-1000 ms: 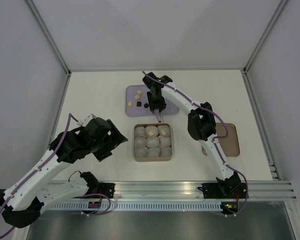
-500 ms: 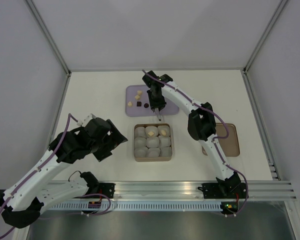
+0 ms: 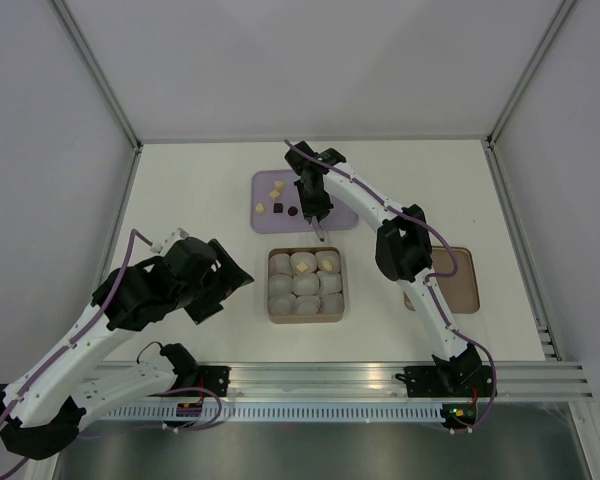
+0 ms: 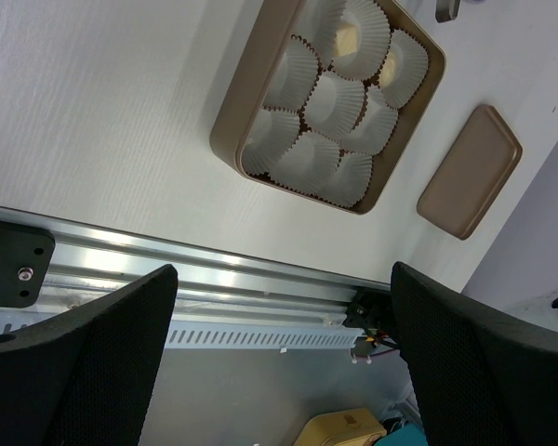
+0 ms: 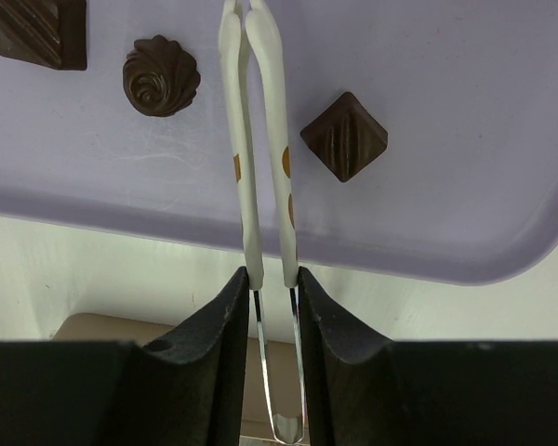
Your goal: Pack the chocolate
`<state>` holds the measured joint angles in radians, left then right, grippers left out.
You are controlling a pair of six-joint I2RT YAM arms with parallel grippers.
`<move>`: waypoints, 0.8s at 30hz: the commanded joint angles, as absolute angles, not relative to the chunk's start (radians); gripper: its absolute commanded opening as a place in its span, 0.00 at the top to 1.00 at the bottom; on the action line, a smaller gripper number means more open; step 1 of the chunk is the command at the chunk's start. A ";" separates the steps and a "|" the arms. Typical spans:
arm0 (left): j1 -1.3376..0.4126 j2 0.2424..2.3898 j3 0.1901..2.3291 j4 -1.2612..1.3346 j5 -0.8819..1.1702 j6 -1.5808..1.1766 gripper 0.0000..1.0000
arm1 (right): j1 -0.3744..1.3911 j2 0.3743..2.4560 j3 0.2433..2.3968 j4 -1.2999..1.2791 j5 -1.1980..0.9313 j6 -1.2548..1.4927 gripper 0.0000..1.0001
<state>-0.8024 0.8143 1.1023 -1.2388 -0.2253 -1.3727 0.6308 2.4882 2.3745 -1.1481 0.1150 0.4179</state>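
Note:
The chocolate lies on a lilac tray: three cream pieces and dark pieces. The right wrist view shows three dark pieces on the tray. Two more cream pieces sit in white cups in the tan box. They also show in the left wrist view. My right gripper hovers over the tray, shut on white-handled silver tongs. The tong arms are squeezed close and their tips are cut off at the frame's top. My left gripper is open and empty, left of the box.
A brown lid lies right of the box, also in the left wrist view. The metal rail runs along the near table edge. White walls enclose the table on three sides.
My left arm has hardly moved. The right gripper and tongs have hardly moved over the tray.

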 commanded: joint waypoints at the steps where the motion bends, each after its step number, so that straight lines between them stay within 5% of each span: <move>1: -0.799 0.808 1.098 -1.218 -0.216 -1.416 0.00 | 0.627 2.424 2.382 -1.141 0.146 0.405 0.69; 24: -0.799 0.810 1.109 -1.226 -0.233 -1.399 0.00 | 0.597 2.618 2.580 -0.891 0.124 0.463 0.52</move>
